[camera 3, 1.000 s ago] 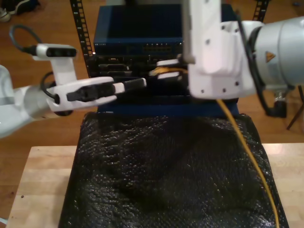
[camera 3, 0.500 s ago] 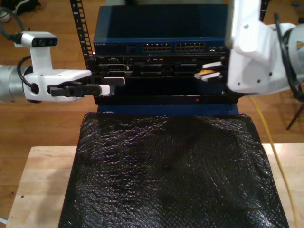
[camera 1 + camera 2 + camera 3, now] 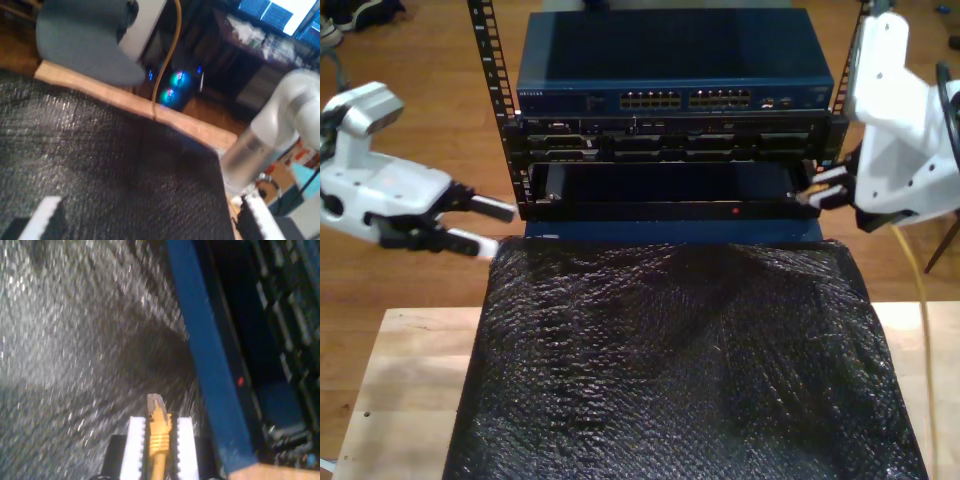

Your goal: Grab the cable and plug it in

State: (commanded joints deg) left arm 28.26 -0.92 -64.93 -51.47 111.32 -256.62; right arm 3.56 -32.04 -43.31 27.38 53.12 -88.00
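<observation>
The wooden counter [image 3: 410,380] fills the lower part of the exterior view, and a crinkled black mat [image 3: 680,360] covers most of it, leaving bare wood along the exterior view's left and right edges. Behind the mat stands a metal rack [image 3: 490,100] holding a blue network box [image 3: 670,60] with two rows of ports. Below it are darker units and an open dark slot with a small red light [image 3: 736,211].

My first arm [image 3: 375,190] comes in from the exterior view's left, over the wooden floor and beside the mat's far corner. My first claw [image 3: 485,227] is spread wide with nothing between its fingers. In its own camera the two white toothed pads [image 3: 47,210] stand far apart above the mat [image 3: 100,130].

My second arm [image 3: 900,140] sits at the exterior view's right, next to the rack's upright. My second claw [image 3: 820,187] is just at the right end of the dark slot. It is clamped on the cable [image 3: 923,300]. In its own camera the ribbed yellow boot sits squeezed between the white pads [image 3: 136,440], and the clear plug [image 3: 156,402] sticks out past them, over the mat and beside a blue ledge [image 3: 210,365], apart from any port. From the claw the cable hangs down the exterior view's right side, past the counter's edge.
</observation>
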